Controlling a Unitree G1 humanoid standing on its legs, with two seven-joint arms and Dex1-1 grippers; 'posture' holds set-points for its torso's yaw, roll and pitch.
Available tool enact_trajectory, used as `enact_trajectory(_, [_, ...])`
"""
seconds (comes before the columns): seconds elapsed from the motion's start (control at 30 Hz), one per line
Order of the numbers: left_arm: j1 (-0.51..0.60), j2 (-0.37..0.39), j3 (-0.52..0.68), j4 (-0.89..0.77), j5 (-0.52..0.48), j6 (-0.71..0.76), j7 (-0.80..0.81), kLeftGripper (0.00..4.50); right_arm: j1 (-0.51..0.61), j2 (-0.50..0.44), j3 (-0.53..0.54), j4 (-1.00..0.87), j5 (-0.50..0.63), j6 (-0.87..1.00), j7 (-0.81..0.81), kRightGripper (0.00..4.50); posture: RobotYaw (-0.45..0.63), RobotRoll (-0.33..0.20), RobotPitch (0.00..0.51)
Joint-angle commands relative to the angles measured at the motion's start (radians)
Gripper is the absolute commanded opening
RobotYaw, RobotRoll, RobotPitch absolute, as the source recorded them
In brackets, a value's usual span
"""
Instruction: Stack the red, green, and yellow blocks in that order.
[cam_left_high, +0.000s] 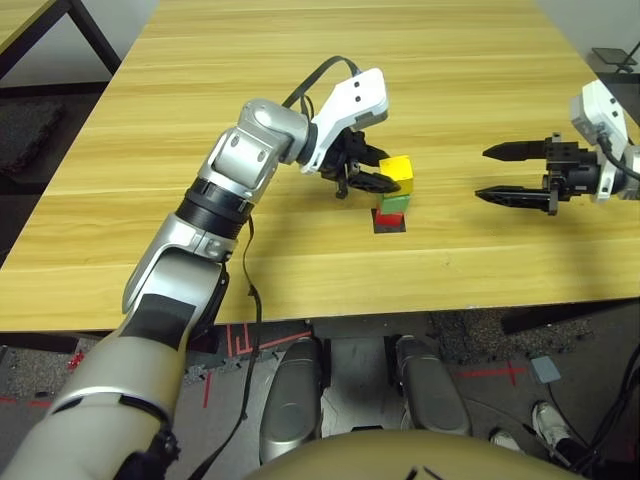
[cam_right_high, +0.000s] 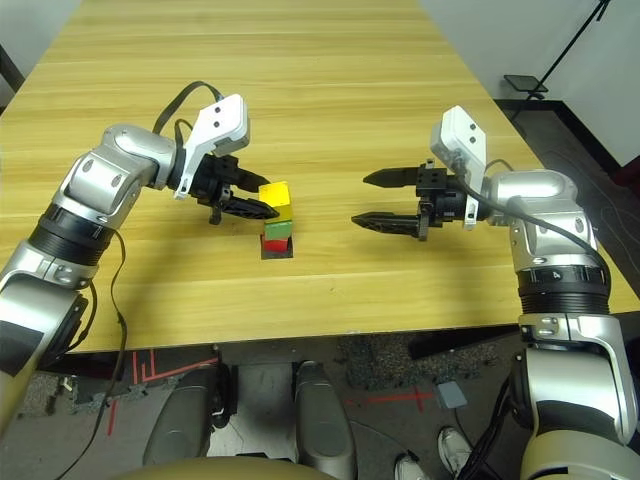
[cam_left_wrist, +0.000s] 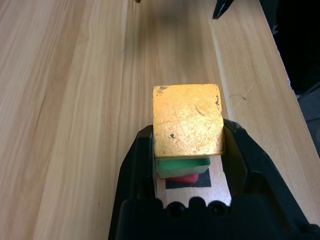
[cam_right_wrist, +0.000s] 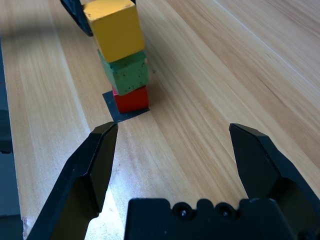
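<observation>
The red block (cam_right_wrist: 131, 99) sits on a flat black patch (cam_right_wrist: 111, 107) on the table. The green block (cam_right_wrist: 125, 72) rests on top of it. The yellow block (cam_left_high: 397, 172) tops the stack, a little askew on the green one. My left gripper (cam_left_high: 375, 172) is shut on the yellow block, one black finger (cam_left_wrist: 137, 165) on each side of it. My right gripper (cam_left_high: 484, 173) hovers open to the right of the stack, well apart from it, fingers pointing at it with nothing between them.
The wooden table (cam_left_high: 300, 80) stretches wide behind the stack, and its front edge runs close in front. A dark floor and a black stand (cam_right_high: 530, 85) lie beyond the right side.
</observation>
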Motion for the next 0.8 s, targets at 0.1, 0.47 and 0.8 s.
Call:
enact_trajectory(0.1, [0.019, 0.000, -0.019, -0.022, 0.017, 0.022, 0.015, 1.90, -0.009, 0.002, 0.002, -0.001, -0.002, -0.004, -0.011, 4.50, 0.16, -0.021, 0.138])
enact_trajectory(0.47, [0.009, -0.006, 0.002, -0.036, 0.019, 0.039, 0.033, 4.47, -0.017, 0.002, -0.001, 0.000, 0.000, 0.000, -0.022, 4.50, 0.17, -0.025, 0.128])
enact_trajectory(0.8, [0.167, -0.034, 0.554, -0.393, -0.146, 0.218, 0.485, 4.47, -0.039, -0.014, -0.157, 0.173, 0.003, -0.028, -0.231, 4.50, 0.17, -0.041, 0.107])
